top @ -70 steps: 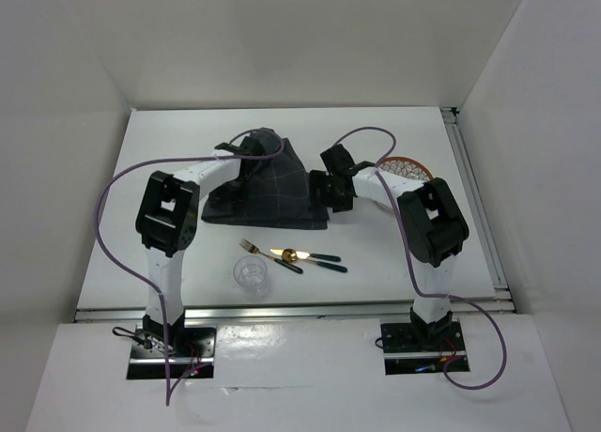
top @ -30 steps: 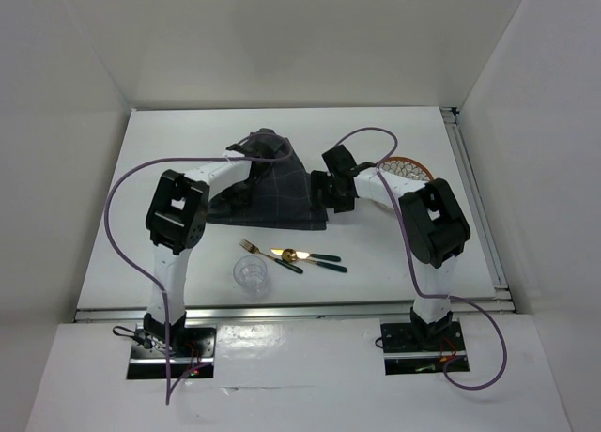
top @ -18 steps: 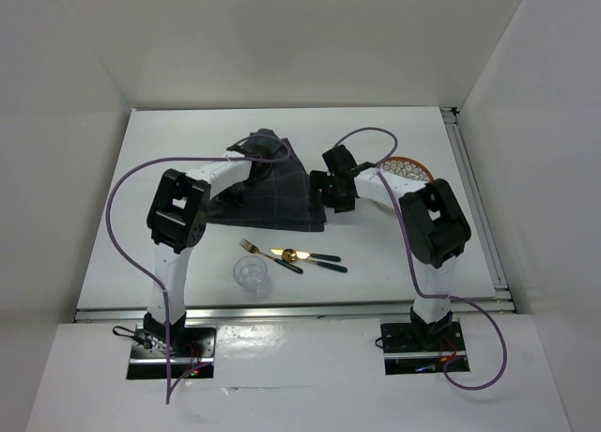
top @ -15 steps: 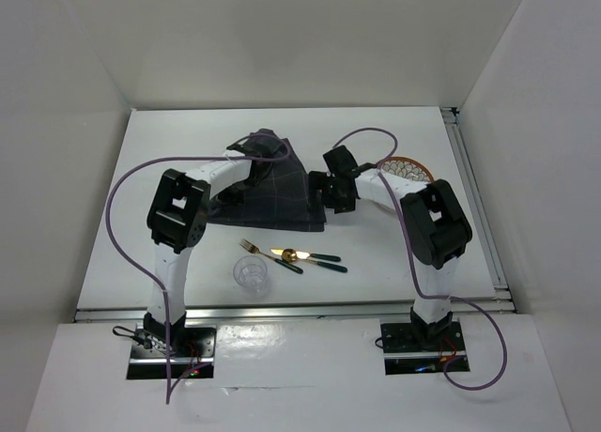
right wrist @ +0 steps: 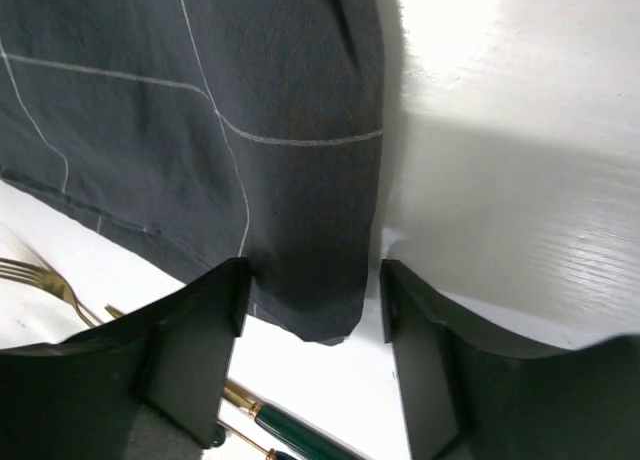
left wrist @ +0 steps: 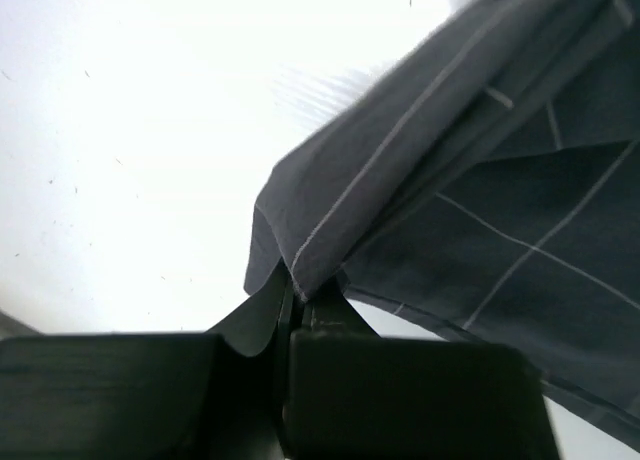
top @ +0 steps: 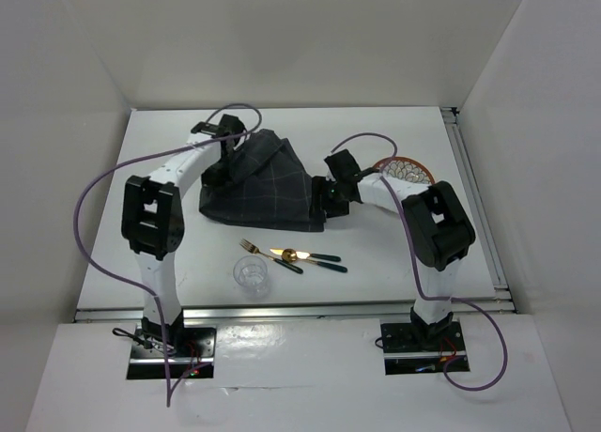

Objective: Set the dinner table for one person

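Note:
On the white dinner table lies a dark grey checked placemat, rumpled and partly folded. My left gripper is shut on the placemat's far left corner, and that pinched hem is raised off the table. My left fingertips press together on the cloth. At the placemat's near right corner my right gripper stands open. Its fingers straddle that corner without pinching it.
A gold fork, a spoon and a green-handled knife lie just in front of the placemat. A clear glass stands near the front edge. An orange-rimmed patterned plate sits behind my right arm. Purple cables arch over both arms.
My left gripper has shut on the placemat's far corner and lifted it off the table. My right gripper has stayed around the near right corner, its fingers somewhat narrower.

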Controlling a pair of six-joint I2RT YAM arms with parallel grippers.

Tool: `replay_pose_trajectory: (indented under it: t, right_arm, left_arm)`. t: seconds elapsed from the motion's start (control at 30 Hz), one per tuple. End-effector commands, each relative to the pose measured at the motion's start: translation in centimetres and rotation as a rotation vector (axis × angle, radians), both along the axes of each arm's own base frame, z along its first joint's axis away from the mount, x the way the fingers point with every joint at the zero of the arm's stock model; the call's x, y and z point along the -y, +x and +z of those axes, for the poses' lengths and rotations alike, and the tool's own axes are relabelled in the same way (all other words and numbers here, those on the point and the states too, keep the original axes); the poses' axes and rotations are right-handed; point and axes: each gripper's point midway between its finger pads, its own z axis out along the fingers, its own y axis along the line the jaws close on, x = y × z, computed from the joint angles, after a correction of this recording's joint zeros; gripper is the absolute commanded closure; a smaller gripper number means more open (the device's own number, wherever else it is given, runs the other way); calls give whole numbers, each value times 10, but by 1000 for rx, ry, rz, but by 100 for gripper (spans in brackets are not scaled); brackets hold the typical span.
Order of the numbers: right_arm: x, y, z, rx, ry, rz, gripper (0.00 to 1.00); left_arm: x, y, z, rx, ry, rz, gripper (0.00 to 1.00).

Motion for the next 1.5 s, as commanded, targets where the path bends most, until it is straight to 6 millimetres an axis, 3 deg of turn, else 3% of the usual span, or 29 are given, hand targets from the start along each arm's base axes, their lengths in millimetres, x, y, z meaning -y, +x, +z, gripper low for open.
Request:
replay_pose_trajectory:
  t: [0.0, 0.2, 0.3, 0.33, 0.37, 0.43, 0.5, 0.57, 0.63, 0.67, 0.7, 0.73, 0.77, 0.83, 0.87, 0.93, 0.97, 1.0, 1.03, 1.1, 1.13, 1.2, 1.23, 1.4, 1.47]
  right_arm:
    - [-7, -11, -4, -23, 27, 21, 35]
    - [-30, -16, -9, -46, 36, 53, 58]
    - [-25, -9, -4, -23, 9, 11, 80]
    - [-22, -7, -3, -19, -5, 2, 95]
    - [-23, -1, 8, 8, -3, -5, 100]
    - [-17, 9, 27, 58, -11, -36, 100]
    - [-10, 25, 60, 140, 1, -53, 100]
    - [-3, 47, 96, 236, 19, -66, 100]
    - [12, 72, 130, 300, 59, -83, 100]
    - [13, 98, 170, 384, 88, -85, 100]
    - [25, 117, 176, 392, 86, -104, 100]
    - [30, 123, 189, 390, 72, -106, 100]
    - [25, 138, 242, 498, 106, -100, 100]
    - [36, 148, 272, 557, 102, -114, 100]
    - [36, 147, 287, 584, 104, -108, 100]
    - [46, 137, 315, 634, 119, -121, 100]
    - [48, 130, 320, 640, 121, -121, 100]
    - [51, 114, 327, 654, 133, -115, 100]
    - [53, 108, 319, 645, 130, -115, 100]
    - [57, 92, 325, 642, 149, -131, 100]
    - [63, 79, 344, 688, 159, -141, 100]
    - [69, 65, 341, 680, 160, -156, 100]
    - [75, 54, 355, 708, 172, -176, 100]
    - [84, 45, 365, 730, 170, -195, 100]
    - [87, 56, 358, 717, 152, -213, 100]
  left_arm:
    - [7, 14, 45, 117, -144, -16, 100]
    - [9, 20, 58, 154, -262, -4, 100]
    - [15, 23, 64, 172, -319, -13, 100]
    - [14, 26, 68, 181, -336, -10, 100]
    - [13, 25, 72, 189, -348, -6, 100]
    - [13, 28, 76, 199, -375, -5, 100]
    - [15, 35, 95, 249, -455, -12, 100]
    - [28, 49, 115, 309, -576, -55, 100]
    - [28, 67, 139, 376, -685, -53, 100]
    - [36, 81, 176, 455, -783, -81, 100]
    - [40, 89, 193, 486, -830, -92, 100]
    - [48, 100, 196, 482, -879, -104, 100]
    - [53, 104, 237, 560, -947, -157, 100]
    - [50, 108, 260, 611, -1017, -144, 100]
    - [52, 96, 274, 629, -1062, -160, 100]
    - [40, 93, 296, 719, -1106, -152, 100]
    - [37, 86, 302, 740, -1121, -152, 100]
    - [32, 69, 305, 751, -1132, -130, 100]
    - [34, 61, 309, 758, -1139, -145, 100]
    - [30, 49, 306, 751, -1141, -130, 100]
    - [27, 37, 317, 779, -1135, -138, 100]
    - [29, 25, 310, 762, -1137, -126, 100]
    - [25, 14, 319, 789, -1130, -131, 100]
    - [19, 6, 316, 785, -1143, -119, 100]
    - [17, 12, 311, 772, -1145, -109, 100]
